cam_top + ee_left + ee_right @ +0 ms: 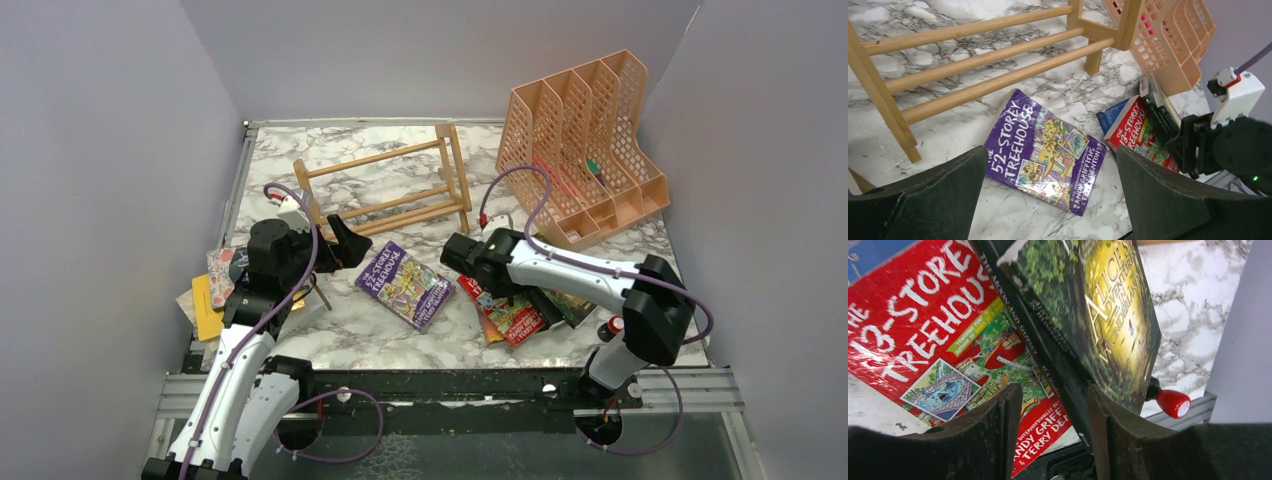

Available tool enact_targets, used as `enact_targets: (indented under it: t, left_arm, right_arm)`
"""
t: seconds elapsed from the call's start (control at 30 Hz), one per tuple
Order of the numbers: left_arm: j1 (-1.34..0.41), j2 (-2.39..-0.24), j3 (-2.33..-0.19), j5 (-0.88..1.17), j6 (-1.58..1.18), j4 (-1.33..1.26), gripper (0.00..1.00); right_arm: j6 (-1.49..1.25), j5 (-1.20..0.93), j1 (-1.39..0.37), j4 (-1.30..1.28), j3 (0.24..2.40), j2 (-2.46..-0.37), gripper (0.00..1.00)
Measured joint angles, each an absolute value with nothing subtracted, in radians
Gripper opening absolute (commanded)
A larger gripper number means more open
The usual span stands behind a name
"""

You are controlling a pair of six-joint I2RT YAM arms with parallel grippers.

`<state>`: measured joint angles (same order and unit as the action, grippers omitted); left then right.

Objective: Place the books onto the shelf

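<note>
Books first: my right end effector (1053, 395) straddles the dark-spined book (1048, 345) beside Alice's Adventures in Wonderland (1108, 315), its fingers spread and not yet pinching. My left end effector (1050, 152) hangs wide apart over the purple 52-Storey Treehouse (1038, 130). The books lie on the surface (340, 330), none on the shelf (973, 61). Next I'd close, then lift.

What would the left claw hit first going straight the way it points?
Most likely the purple book, lying flat on the table, centred ahead of the open left claw; the shelf sits beyond, off that line. Depth unclear.
</note>
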<state>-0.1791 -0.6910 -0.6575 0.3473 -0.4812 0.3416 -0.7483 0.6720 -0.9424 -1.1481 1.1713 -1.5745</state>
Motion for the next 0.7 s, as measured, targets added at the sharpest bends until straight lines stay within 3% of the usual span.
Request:
enact_targets:
  t: [0.37, 0.7]
  left_arm:
    - [-0.184, -0.686, -0.65, 0.253, -0.463, 0.382, 0.99]
    - [-0.184, -0.686, -0.65, 0.213, -0.463, 0.4, 0.99]
  right_arm:
    - [-1.066, 0.79, -1.045, -1.345, 1.156, -1.757, 0.5]
    - [-1.073, 0.85, -1.041, -1.346, 1.158, -1.79, 0.42]
